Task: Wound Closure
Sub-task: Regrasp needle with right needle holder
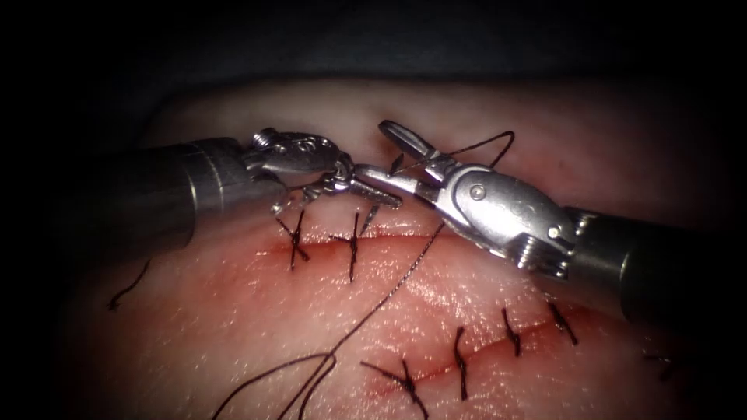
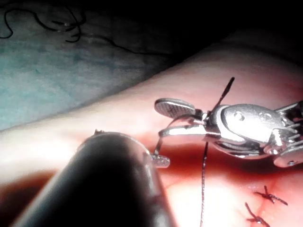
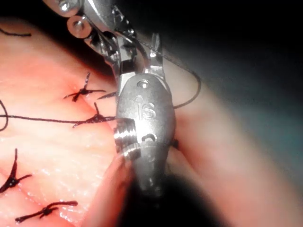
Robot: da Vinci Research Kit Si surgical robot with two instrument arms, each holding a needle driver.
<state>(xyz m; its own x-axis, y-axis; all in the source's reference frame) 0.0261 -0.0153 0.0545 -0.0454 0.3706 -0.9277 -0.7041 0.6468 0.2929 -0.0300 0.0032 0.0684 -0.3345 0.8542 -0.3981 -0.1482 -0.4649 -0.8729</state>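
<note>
Two tools (image 1: 366,183) meet over seven stitches (image 1: 354,245); right tool's fingers (image 1: 405,140) spread.

The left claw (image 1: 366,189) is reaching in from the left on a nearly level shaft, its wrist bent slightly down; its jaws are lying close together. The right claw (image 1: 389,152) is coming in from the right, shaft rising toward the left, with its jaws spread wide: one pointing up and left, the other lying level against the left claw's tip.
</note>
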